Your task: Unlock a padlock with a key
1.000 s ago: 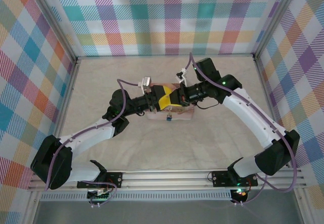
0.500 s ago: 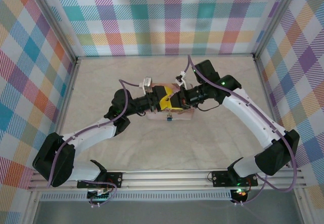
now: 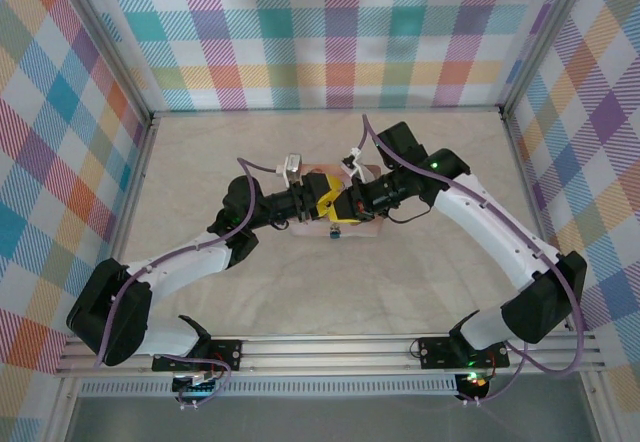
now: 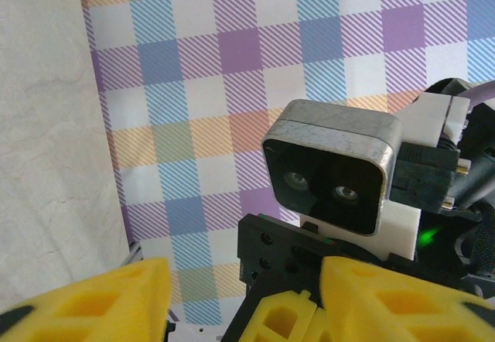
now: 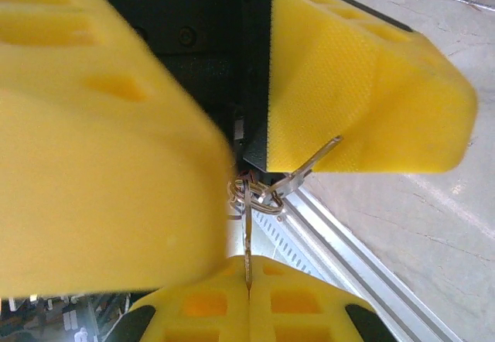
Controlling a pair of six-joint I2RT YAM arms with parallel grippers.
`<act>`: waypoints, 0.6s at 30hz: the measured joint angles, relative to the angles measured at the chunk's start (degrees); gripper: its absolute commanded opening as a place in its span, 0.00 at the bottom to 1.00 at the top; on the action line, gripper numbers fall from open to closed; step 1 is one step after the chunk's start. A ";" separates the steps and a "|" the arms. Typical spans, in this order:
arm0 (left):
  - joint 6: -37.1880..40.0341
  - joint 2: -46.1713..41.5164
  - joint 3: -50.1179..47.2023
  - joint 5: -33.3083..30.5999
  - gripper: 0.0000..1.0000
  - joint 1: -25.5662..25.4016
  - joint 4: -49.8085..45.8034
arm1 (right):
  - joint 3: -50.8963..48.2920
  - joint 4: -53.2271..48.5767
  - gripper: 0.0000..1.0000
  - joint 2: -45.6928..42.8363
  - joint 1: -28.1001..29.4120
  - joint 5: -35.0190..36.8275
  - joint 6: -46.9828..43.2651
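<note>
A: From above first: any sign of the lock?

B: Yes. Spotted the tiny blue-bodied padlock (image 3: 335, 230) with thin silvery shackle at the near edge of the pink floral tin (image 3: 368, 225), mid-table, seemingly clear of both claws. Just beyond it, meeting nose to nose: 2 yellow foam-fingered claws, left gripper (image 3: 328, 200) and right gripper (image 3: 348, 202). Reads as a handover before any unlocking.

A: Through the left wrist?

B: Fingers (image 4: 93, 303) part open, pinching nothing, facing the other wrist's grey metal camera (image 4: 332, 172). Probably parted to give the partner room.

A: Right wrist?

B: Clenched on the thin pale silvery metal key (image 5: 246, 253), pinched at the finger seam, likely for aiming. Above that, a wire ring (image 5: 251, 196) with 1 spare key (image 5: 309, 168) dangling. Not yet at the keyhole.
</note>
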 measured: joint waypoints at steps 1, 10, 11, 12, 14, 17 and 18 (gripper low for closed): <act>0.09 0.11 -0.02 0.00 0.47 0.00 0.04 | 0.00 -0.07 0.00 0.00 0.00 0.02 -0.09; 0.00 0.26 -0.04 0.00 0.27 0.00 -0.13 | 0.00 -1.01 0.00 0.04 0.00 0.94 -0.39; 0.09 0.26 -0.04 -0.02 0.25 0.00 -0.13 | 0.00 -1.20 0.00 0.04 0.00 1.11 -0.44; 0.11 0.26 -0.09 -0.02 0.25 0.00 -0.11 | 0.02 -1.38 0.00 0.04 0.02 1.31 -0.44; 0.13 0.28 -0.17 -0.02 0.21 0.00 -0.17 | 0.02 -1.88 0.00 0.04 0.02 1.57 -0.68; 0.11 0.37 -0.35 -0.02 0.18 0.00 -0.24 | 0.20 -2.62 0.00 0.09 0.02 2.16 -1.09; 0.09 0.37 -0.39 -0.02 0.14 0.00 -0.28 | 0.28 -2.75 0.00 0.13 0.00 2.29 -1.27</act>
